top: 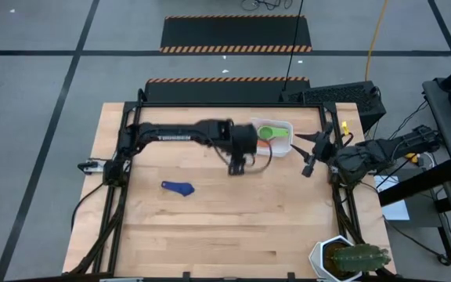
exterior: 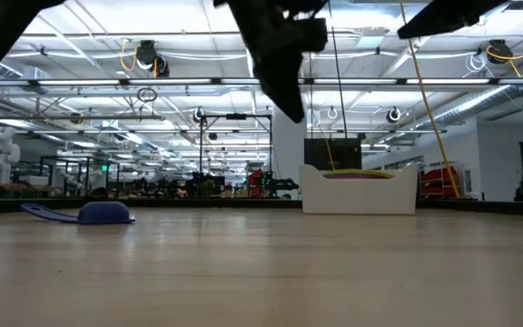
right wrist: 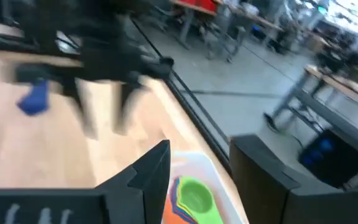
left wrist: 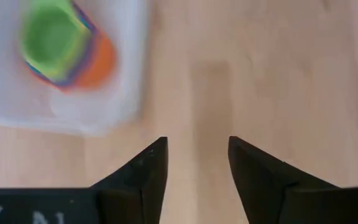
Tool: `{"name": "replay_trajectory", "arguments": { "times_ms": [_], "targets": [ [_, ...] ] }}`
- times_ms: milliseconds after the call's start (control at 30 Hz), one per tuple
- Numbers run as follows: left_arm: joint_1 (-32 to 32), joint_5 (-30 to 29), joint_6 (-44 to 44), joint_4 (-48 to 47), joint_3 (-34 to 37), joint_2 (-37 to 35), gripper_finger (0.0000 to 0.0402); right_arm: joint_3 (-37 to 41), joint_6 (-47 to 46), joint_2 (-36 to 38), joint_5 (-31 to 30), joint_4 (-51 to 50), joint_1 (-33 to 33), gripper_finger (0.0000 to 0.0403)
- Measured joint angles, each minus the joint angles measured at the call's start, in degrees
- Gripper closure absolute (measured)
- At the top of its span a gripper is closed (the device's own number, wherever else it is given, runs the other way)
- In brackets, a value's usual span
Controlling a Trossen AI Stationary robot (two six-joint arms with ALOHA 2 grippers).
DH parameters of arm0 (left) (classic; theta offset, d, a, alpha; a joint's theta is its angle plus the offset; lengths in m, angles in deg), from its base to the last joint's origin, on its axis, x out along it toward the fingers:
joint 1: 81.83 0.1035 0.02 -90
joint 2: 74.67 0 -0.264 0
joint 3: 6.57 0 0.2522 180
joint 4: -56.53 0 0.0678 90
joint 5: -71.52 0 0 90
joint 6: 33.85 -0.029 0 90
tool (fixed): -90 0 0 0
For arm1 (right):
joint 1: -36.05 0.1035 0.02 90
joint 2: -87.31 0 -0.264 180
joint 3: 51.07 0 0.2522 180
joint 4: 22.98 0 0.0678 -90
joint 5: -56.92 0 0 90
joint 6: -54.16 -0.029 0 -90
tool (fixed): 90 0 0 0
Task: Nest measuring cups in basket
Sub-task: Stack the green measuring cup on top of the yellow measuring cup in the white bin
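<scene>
While the left gripper [top: 239, 166] hung above bare wood just beside the basket [top: 282, 149], its jaws stood released and held nothing. Inside the basket sat a nested stack of measuring cups [left wrist: 64, 46], green on top. 1 blue cup [top: 179, 188] lay apart on the table [top: 210, 227]. The right gripper [top: 310, 153], jaws apart and empty, hovered near the basket's other side.

Both arms are matte black, built of slim boxy links with rounded joint housings. The left arm [top: 180, 133] carries small white lettering along its upper link and a thin dark cable looping off its wrist at 5 o'clock. Its fingers [left wrist: 146, 177] are black angular wedges tapering to points. The right arm [top: 382, 153] looks bulkier, with bundled cabling.
</scene>
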Motion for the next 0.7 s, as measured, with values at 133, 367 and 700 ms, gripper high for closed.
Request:
{"name": "replay_trajectory", "arguments": {
  "times_ms": [133,367,700],
  "targets": [
    [-5.87,-4.24,3.12,-8.19,-0.05,-0.51,0.0243,0.0,0.05,-4.52,3.32,0.42,-3.55,0.0268],
    [-13.53,-8.63,11.07,-9.05,9.72,-1.76,0.0249,-0.02,0.91,-14.98,9.24,-5.09,-13.02,0.0333],
    [-20.08,-15.39,22.25,12.36,37.97,-19.97,0.025,-0.64,8.19,-25.37,31.95,-4.23,-30.0,0.0395]
  ]
}}
